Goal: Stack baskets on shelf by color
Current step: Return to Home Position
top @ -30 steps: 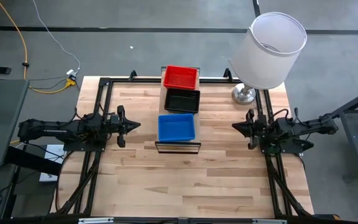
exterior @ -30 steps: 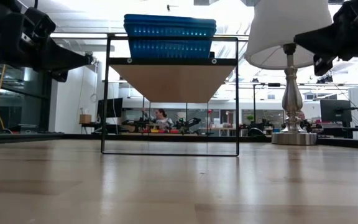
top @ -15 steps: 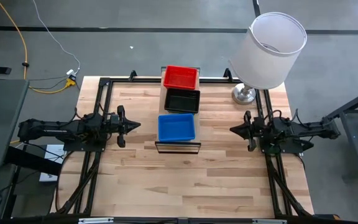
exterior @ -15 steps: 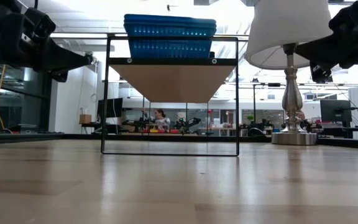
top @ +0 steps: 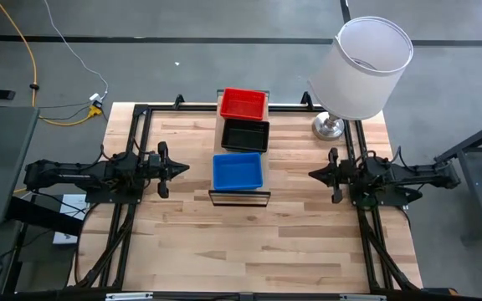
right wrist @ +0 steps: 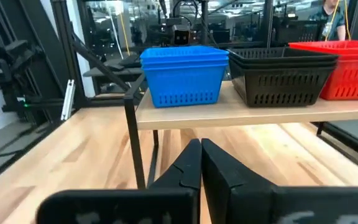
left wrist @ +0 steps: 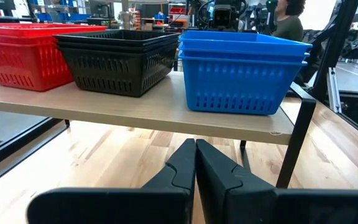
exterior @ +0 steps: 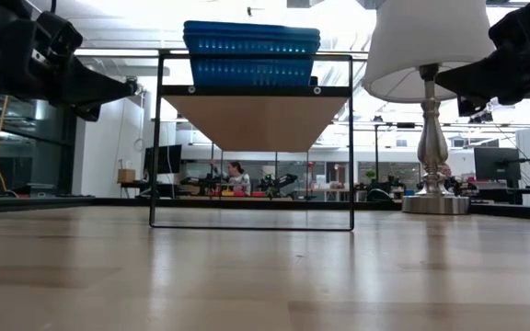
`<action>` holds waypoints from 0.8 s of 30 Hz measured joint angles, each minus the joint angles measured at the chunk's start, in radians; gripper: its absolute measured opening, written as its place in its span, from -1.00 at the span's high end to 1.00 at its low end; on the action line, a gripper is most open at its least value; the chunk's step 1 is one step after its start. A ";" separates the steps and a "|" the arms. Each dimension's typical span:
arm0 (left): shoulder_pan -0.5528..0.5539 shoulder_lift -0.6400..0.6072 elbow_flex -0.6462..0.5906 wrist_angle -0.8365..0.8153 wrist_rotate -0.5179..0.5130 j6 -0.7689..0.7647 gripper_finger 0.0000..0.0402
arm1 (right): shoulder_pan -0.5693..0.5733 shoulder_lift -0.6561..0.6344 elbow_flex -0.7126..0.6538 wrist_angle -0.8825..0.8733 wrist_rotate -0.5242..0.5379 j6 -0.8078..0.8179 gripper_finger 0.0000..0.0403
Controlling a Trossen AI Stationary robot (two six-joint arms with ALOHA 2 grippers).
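Note:
Three stacks of baskets stand in a row on the shelf (top: 241,196): red (top: 243,103) at the far end, black (top: 245,134) in the middle, blue (top: 238,170) at the near end. The left wrist view shows the red (left wrist: 23,53), black (left wrist: 114,59) and blue (left wrist: 241,71) stacks resting by their bottoms on the light-wood plank (left wrist: 135,115). My left gripper (top: 184,168) is shut at the table's left side, pointing level toward the shelf. My right gripper (top: 312,174) is shut at the right side, also pointing at it. Neither touches anything.
A lamp with a white shade (top: 362,63) and a metal base (top: 328,127) stands at the table's far right corner. Bare wooden tabletop (top: 249,242) lies between the shelf and the near edge. People and desks show in the room behind.
My right gripper has swung slightly toward the near edge and rolled at the wrist, settling level and pointing toward the shelf. Its fingers have stayed shut. The baskets have not moved.

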 joint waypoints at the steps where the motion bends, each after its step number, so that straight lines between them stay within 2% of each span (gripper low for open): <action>1: 0.000 0.000 0.000 0.000 0.000 0.000 0.98 | 0.000 0.000 0.000 0.000 0.000 0.012 1.00; 10: 0.000 0.000 0.000 0.000 0.000 0.000 0.98 | 0.000 0.000 0.000 0.000 0.000 0.157 1.00; 24: 0.000 0.000 0.000 0.000 0.000 0.000 0.98 | 0.000 0.000 -0.001 0.000 0.001 0.161 1.00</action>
